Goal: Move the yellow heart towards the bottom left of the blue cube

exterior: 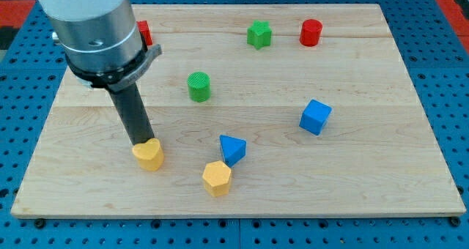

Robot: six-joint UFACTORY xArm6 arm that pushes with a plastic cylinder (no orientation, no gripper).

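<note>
The yellow heart (149,155) lies at the view's lower left of the wooden board. My tip (141,143) rests against the heart's upper left edge, touching it. The blue cube (315,117) sits at the view's right of centre, far to the right of the heart and a little higher. The rod rises from the tip up to the grey arm body at the view's top left.
A yellow hexagon block (217,178) and a blue triangular block (232,149) lie between the heart and the cube. A green cylinder (198,86) stands at centre, a green star (259,34) and a red cylinder (311,32) at the top, a red block (145,33) partly behind the arm.
</note>
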